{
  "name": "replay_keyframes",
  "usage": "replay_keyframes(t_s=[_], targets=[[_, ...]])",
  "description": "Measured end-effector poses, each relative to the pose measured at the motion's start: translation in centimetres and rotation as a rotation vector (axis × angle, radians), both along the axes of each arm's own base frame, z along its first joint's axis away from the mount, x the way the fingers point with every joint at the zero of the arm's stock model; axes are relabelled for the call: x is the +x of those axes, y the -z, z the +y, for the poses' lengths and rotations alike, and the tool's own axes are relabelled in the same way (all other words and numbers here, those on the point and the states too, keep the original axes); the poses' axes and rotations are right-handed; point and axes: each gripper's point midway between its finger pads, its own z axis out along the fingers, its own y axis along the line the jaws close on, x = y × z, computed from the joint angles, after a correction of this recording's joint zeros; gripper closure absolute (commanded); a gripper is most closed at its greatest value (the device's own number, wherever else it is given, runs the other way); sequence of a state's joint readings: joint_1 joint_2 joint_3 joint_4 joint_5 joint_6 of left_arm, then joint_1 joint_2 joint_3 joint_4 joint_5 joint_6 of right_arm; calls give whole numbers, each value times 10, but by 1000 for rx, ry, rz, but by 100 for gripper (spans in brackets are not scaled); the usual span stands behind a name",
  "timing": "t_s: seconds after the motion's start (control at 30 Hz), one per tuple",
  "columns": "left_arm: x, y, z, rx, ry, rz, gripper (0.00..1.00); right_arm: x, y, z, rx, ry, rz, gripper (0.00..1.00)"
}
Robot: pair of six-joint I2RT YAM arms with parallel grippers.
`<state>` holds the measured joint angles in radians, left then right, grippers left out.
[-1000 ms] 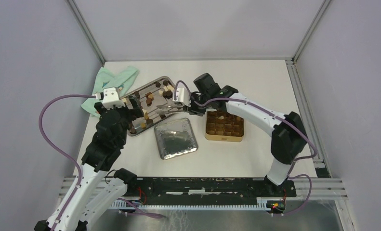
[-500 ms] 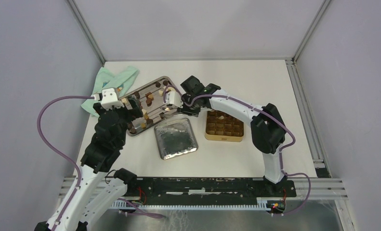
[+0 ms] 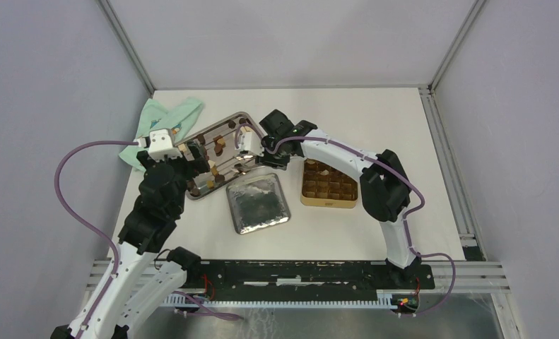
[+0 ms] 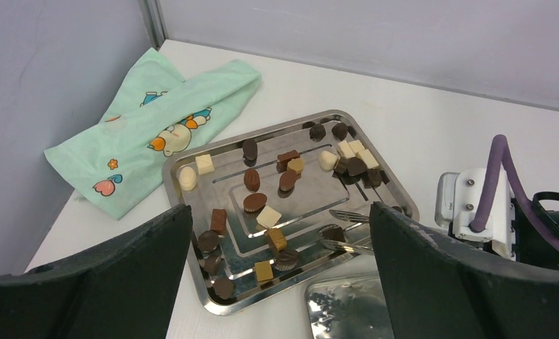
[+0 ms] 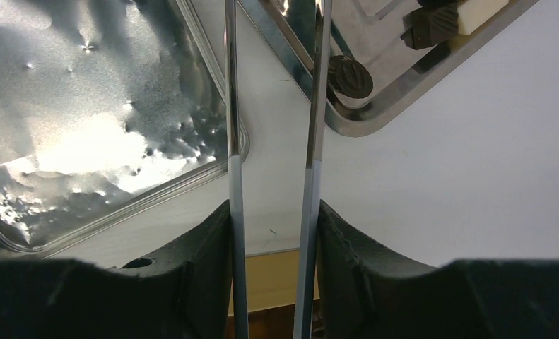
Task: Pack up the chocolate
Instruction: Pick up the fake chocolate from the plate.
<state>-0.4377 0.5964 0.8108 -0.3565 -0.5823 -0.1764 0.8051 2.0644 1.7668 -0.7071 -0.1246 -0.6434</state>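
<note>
Dozens of chocolate [image 4: 254, 202] pieces, loose on the steel tray [image 4: 255, 135]; gold tin [image 3: 329, 205] nearby, mostly bare. My right gripper [image 5: 273, 219]: clamped on tongs [image 5: 232, 106], prongs apart, nothing pinched. My left gripper [image 4: 280, 212]: jaws wide, above tray. Step, I judge: picking. Next: straddle one piece, squeeze gently.

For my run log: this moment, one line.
left pincer open above rectangular steel tray | right pincer gripping thin metal tongs over tray | square gold tin mostly unfilled
</note>
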Motion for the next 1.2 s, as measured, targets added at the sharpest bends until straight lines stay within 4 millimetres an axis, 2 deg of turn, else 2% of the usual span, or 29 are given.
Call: replay_keyframes(t_s=[0.23,0.53,0.77,0.9,1.03,1.2], targets=[[0,0,0,0,0,0,0,3,6,1,-15,15,11,58],[0,0,0,0,1,0,0,3,7,0,-20,22,15,87],[0,0,0,0,0,0,0,2,3,1,-7,19,16,100],[0,0,1,0,-3,0,0,-1,-12,3,24,12,9,100],[0,0,1,0,-3,0,0,-9,-39,2,78,-1,-8,100],[0,0,1,0,-3,0,0,-31,-72,-14,157,-29,-15,100]])
